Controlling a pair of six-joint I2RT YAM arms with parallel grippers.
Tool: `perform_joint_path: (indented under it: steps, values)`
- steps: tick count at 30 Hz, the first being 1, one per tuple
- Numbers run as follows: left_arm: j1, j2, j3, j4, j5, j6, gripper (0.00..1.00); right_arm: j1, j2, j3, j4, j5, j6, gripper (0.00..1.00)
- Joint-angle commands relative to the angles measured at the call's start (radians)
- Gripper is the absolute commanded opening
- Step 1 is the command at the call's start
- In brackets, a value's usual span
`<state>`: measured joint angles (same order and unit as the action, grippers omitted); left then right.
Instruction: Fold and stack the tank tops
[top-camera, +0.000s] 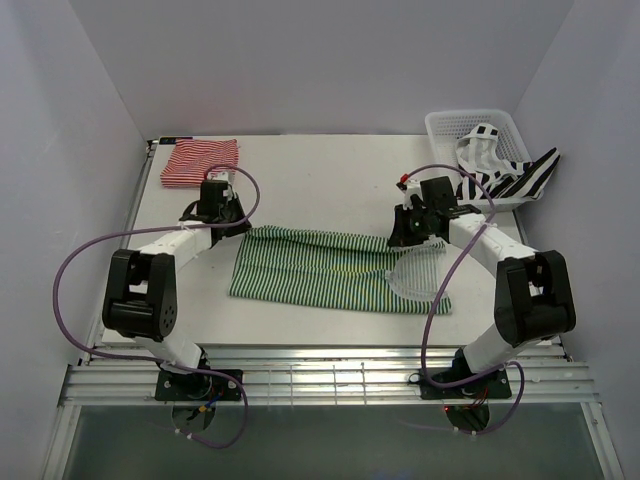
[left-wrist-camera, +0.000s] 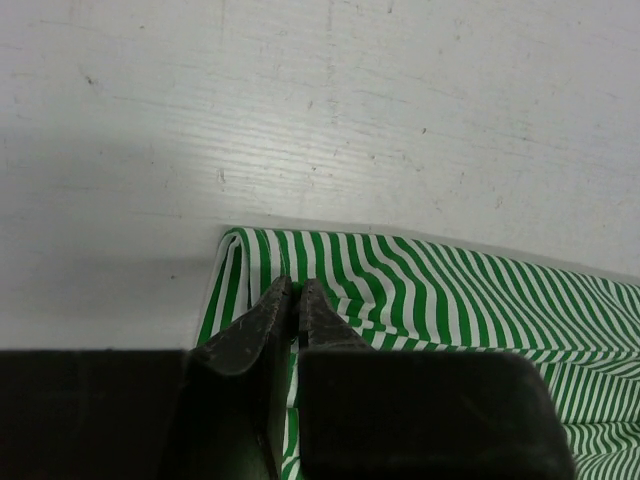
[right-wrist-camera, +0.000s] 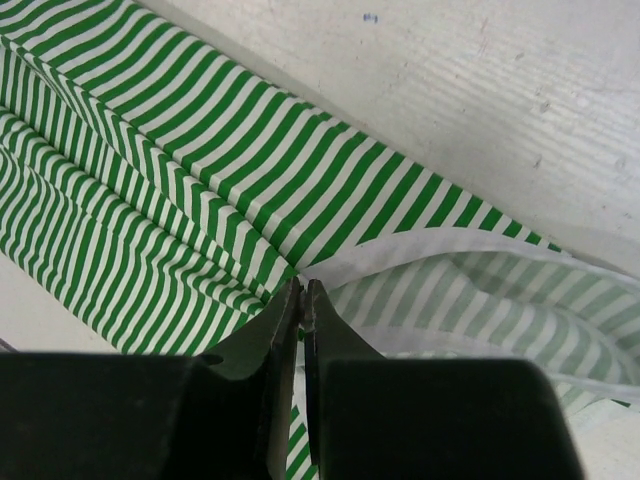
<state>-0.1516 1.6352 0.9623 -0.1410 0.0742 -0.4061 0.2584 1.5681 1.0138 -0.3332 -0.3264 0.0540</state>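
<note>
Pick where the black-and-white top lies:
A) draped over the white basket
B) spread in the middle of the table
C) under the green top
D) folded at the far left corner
A: the black-and-white top hangs over the rim of the basket at the far right.

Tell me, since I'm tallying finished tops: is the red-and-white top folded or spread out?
Folded: the red-and-white top lies as a small neat rectangle, far left on the table.

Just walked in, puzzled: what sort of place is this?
Likely a robot test booth: bare white walls box in a table, left arm and right arm bolted at its edge, a green striped top laid out.
</note>
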Motion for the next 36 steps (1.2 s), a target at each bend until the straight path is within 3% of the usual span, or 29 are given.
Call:
perform_joint_path:
  steps: [1,11,14,18,23,25,27,28,30,31,33,34,35,36]
  values:
    - [0.007,-0.075,-0.048,0.066,-0.040,0.021,0.00,0.002,-0.039,-0.037,0.039,-0.026,0.009,0.08]
    - [0.011,-0.071,-0.072,0.067,-0.028,0.029,0.00,0.002,-0.069,-0.119,0.060,-0.043,0.015,0.08]
    - [0.011,-0.069,-0.083,0.063,-0.013,0.015,0.09,0.004,-0.065,-0.138,0.072,-0.049,0.018,0.08]
    - [0.012,-0.060,-0.102,0.052,0.007,-0.007,0.12,0.016,-0.062,-0.161,0.082,-0.042,0.015,0.09]
    - [0.011,-0.083,-0.134,0.043,0.009,-0.037,0.28,0.028,-0.088,-0.210,0.080,-0.011,0.020,0.24]
    - [0.012,-0.123,-0.146,0.020,0.004,-0.068,0.43,0.035,-0.111,-0.225,0.066,0.001,0.029,0.32]
    - [0.011,-0.181,-0.157,-0.002,0.001,-0.085,0.73,0.041,-0.169,-0.257,0.053,0.009,0.046,0.43]
    - [0.011,-0.205,-0.163,-0.012,-0.004,-0.100,0.77,0.041,-0.192,-0.265,0.046,0.010,0.050,0.55]
    - [0.012,-0.271,-0.163,-0.035,-0.017,-0.115,0.83,0.041,-0.276,-0.287,0.033,0.013,0.064,0.62]
    - [0.012,-0.288,-0.157,-0.042,-0.013,-0.125,0.96,0.041,-0.304,-0.288,0.028,0.016,0.069,0.68]
    - [0.011,-0.313,-0.137,-0.057,-0.007,-0.141,0.98,0.041,-0.368,-0.276,0.016,0.026,0.075,0.77]
    - [0.011,-0.316,-0.126,-0.058,0.012,-0.164,0.98,0.041,-0.382,-0.270,0.017,0.032,0.081,0.91]
    - [0.009,-0.313,-0.108,-0.052,0.036,-0.169,0.98,0.041,-0.401,-0.262,0.017,0.074,0.090,0.98]
    - [0.007,-0.301,-0.097,-0.040,0.056,-0.177,0.98,0.041,-0.399,-0.251,0.019,0.102,0.101,0.90]
